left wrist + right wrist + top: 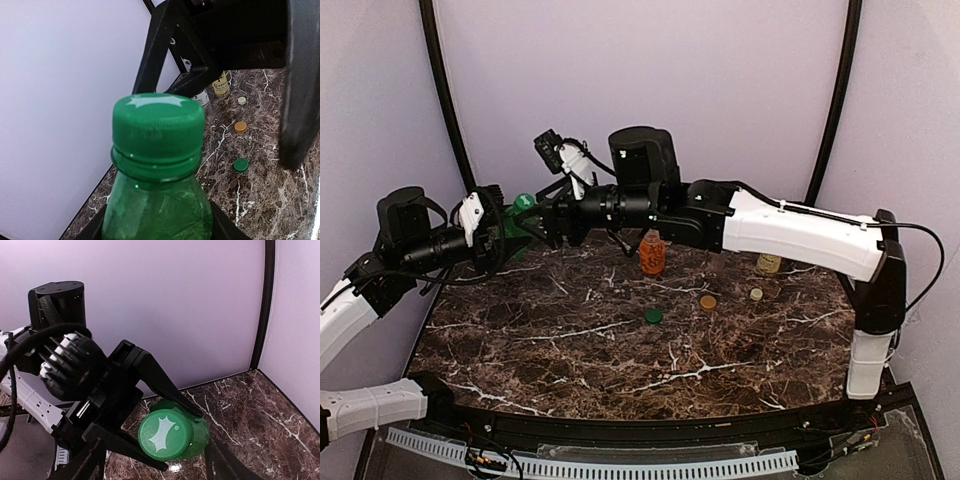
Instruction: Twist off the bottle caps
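My left gripper [505, 235] is shut on the body of the slim green bottle [157, 205] and holds it tilted above the table's far left. Its green cap [158, 125] is on the neck, and the right wrist view shows the same cap [165, 435] end-on. My right gripper [542, 222] faces that cap with its fingers [300, 85] spread wide on either side, not touching it. Loose on the marble lie a green cap [653, 316], a golden-brown cap [708, 302] and a cream-white cap [756, 294]. The orange juice bottle [652, 253] and the yellow tea bottle [769, 263] stand uncapped at the back.
The right arm stretches across the back of the table, over the orange bottle. Purple walls close in the back and left side. A black upright pole [262, 305] stands at the far right corner.
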Controlling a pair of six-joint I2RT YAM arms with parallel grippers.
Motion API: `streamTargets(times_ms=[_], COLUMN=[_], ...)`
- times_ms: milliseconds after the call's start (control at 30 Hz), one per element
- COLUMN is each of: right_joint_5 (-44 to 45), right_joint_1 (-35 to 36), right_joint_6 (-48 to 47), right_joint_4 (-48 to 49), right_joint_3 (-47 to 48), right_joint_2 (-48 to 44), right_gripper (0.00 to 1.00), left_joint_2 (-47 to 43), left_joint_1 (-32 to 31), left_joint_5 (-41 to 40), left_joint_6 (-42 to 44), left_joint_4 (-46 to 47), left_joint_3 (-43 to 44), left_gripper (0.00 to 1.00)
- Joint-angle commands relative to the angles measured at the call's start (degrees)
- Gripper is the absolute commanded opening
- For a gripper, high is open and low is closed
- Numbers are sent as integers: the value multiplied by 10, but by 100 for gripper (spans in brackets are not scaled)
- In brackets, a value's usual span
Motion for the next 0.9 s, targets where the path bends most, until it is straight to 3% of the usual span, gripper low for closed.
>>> streamTargets(times_ms=[0,100,567,700,800,867], right_joint_5=[54,70,86,83,78,77], right_joint_1=[10,15,18,18,18,18], right_joint_6=[1,-14,-33,-47,-70,-80], right_joint_4=[4,21,38,38,38,38], right_joint_3=[25,29,42,55,61,60], right_joint_2=[16,27,48,57,61,61], right_gripper=[58,48,43,31,3,0], left_joint_2=[-4,-2,-6,-8,-10,-12], left_joint_1=[0,0,0,0,0,0], left_joint_5=[-2,3,6,7,10,13], left_joint_6=[17,20,24,25,24,22], left_joint_4=[-16,-17,-17,-19,-21,-21], left_joint_3=[-3,-5,-13,-15,-17,-17], left_gripper=[32,32,32,32,31,31])
